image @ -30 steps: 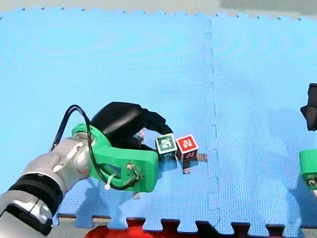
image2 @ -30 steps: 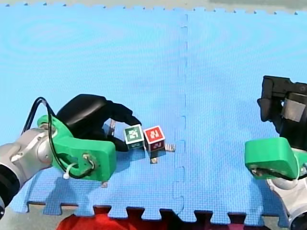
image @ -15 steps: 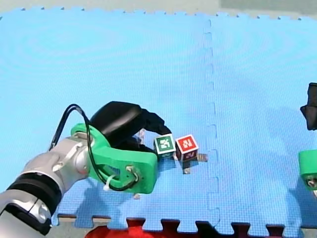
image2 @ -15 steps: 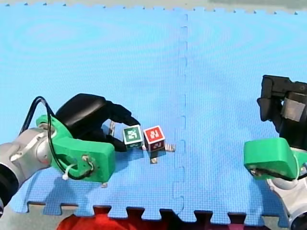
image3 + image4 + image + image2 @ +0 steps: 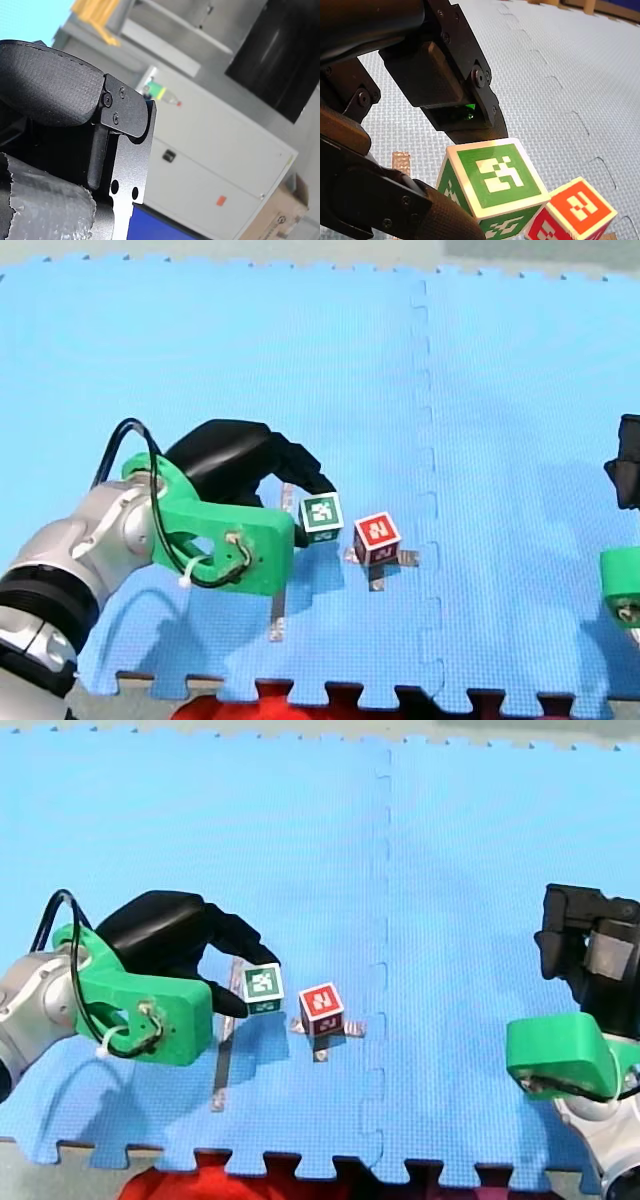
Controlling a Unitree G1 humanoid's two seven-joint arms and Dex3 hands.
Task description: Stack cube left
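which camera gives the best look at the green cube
The second wrist view: the green cube is close, its top pattern clear, pinched by fingers of the left robot hand. The head views show it small, apart from the red cube. The right robot hand is far right.

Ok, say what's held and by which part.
The left hand pinches the green cube by opposite side faces. The right hand, over the mat at right, holds nothing.
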